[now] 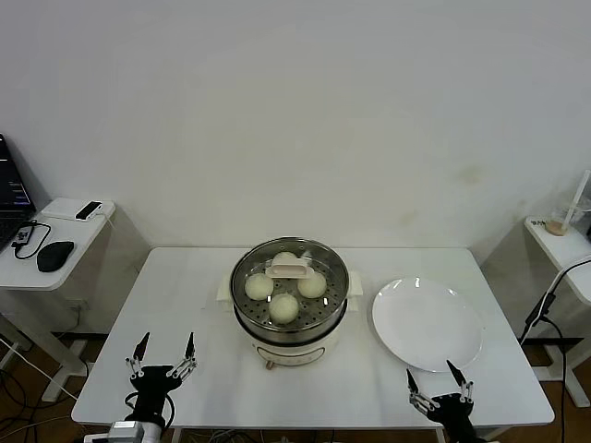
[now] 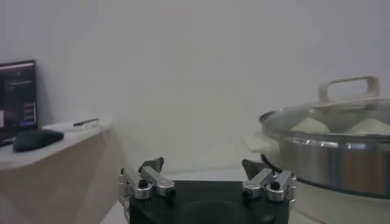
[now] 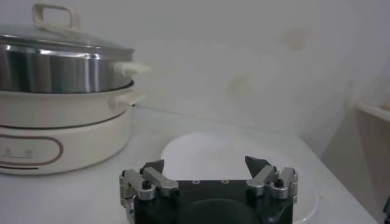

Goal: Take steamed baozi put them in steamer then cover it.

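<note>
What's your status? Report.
Left gripper and right gripper open, empty, near table edge. Buns in steamer, lid on. Nothing blocking.

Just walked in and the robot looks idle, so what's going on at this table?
Nothing is being handled right now. The buns sit inside the steamer at the middle of the table, and the glass lid is on top of it. The white plate to its right is bare. The left gripper and right gripper are both open and hold nothing, near the table's front edge, apart from the steamer. The job looks not yet started.
</note>
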Robot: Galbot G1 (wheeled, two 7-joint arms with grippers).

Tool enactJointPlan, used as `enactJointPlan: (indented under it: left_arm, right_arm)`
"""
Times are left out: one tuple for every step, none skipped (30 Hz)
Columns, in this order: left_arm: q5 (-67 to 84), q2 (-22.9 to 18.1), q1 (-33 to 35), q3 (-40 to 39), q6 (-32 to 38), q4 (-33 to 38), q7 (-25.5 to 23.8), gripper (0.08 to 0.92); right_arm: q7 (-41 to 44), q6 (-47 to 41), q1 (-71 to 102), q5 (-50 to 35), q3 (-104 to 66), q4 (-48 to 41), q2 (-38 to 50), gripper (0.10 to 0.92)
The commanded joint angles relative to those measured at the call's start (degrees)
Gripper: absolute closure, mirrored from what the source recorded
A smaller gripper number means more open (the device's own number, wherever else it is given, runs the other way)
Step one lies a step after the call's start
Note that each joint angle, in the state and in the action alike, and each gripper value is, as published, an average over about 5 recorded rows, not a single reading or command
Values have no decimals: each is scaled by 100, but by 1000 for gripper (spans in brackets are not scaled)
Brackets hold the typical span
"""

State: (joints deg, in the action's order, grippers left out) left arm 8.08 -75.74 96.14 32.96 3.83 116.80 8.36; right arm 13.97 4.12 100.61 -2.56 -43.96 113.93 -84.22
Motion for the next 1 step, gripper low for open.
enactJointPlan:
  left_arm:
    - [257,-20,93,107,77,-94,37,177]
  right_arm:
    - [-36,-43,57,-40,46,106,24,203]
